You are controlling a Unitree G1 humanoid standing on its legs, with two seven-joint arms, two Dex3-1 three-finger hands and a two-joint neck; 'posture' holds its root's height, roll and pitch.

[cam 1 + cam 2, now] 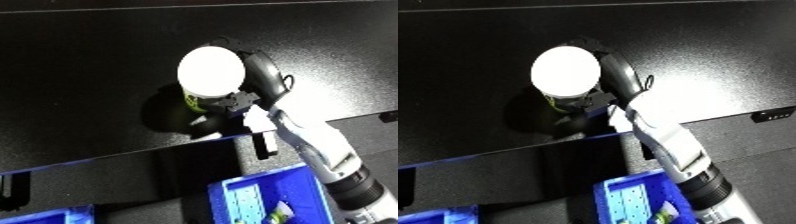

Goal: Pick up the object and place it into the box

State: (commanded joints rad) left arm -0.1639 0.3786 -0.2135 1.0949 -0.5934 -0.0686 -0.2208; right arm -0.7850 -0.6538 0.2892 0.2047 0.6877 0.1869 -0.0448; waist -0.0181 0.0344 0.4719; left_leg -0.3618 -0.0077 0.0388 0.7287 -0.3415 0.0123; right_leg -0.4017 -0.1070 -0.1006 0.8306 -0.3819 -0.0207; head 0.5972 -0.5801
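On the black table (80,75), 1 white-lidded container (210,71) in right hand (263,75).

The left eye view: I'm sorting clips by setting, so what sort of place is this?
Probably a workshop or lab sorting station: a black tabletop, blue parts bins along its near edge, and the robot's right hand curled round a white-topped container.
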